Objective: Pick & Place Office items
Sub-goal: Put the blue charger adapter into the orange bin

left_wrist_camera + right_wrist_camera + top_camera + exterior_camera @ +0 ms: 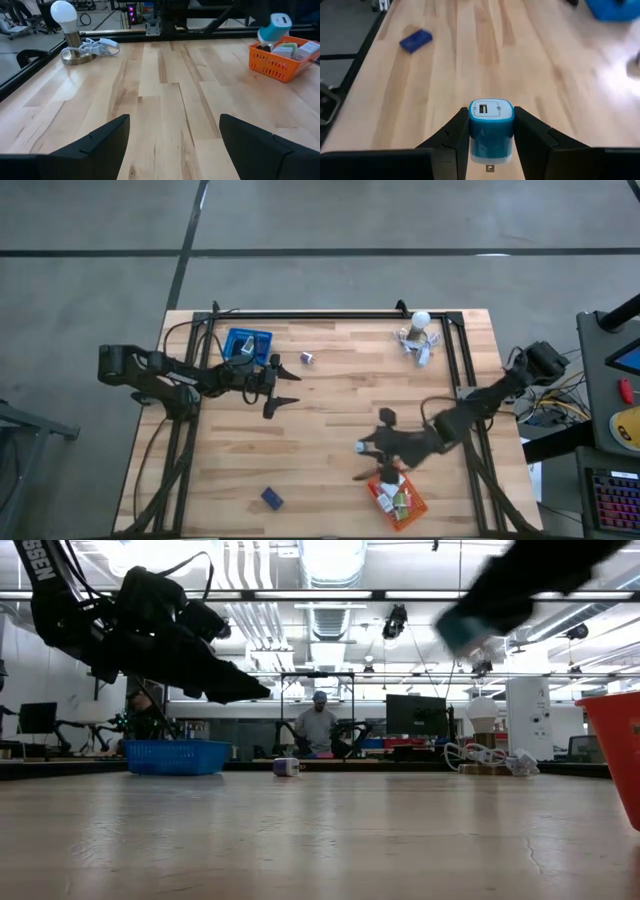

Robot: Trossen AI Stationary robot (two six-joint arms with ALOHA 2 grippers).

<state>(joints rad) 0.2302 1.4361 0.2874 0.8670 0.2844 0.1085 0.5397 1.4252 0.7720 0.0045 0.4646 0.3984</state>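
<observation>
My right gripper (363, 448) is shut on a small teal and white block (490, 127) with a slot in its white end face. It holds the block above the table, just beyond the orange mesh basket (412, 510) with several items in it. The block also shows high in the low view (463, 632). My left gripper (291, 389) is open and empty above the table, next to the blue mesh basket (248, 343). A small pale item (307, 357) and a blue block (271, 498) lie flat on the table. My right gripper pinches the block's two teal sides (472, 131) between its two fingers, with the white slotted end (489, 108) sticking out past the fingertips. The fingers point toward the table's left side, slanting down. The block is lifted clear of the table.
A white ball-topped cluster of clips and cords (418, 332) stands at the far right. A black frame runs along the table's far edge and sides (330, 316). Bare wood (320, 430) lies between the two arms. A person (318, 728) stands in the room behind.
</observation>
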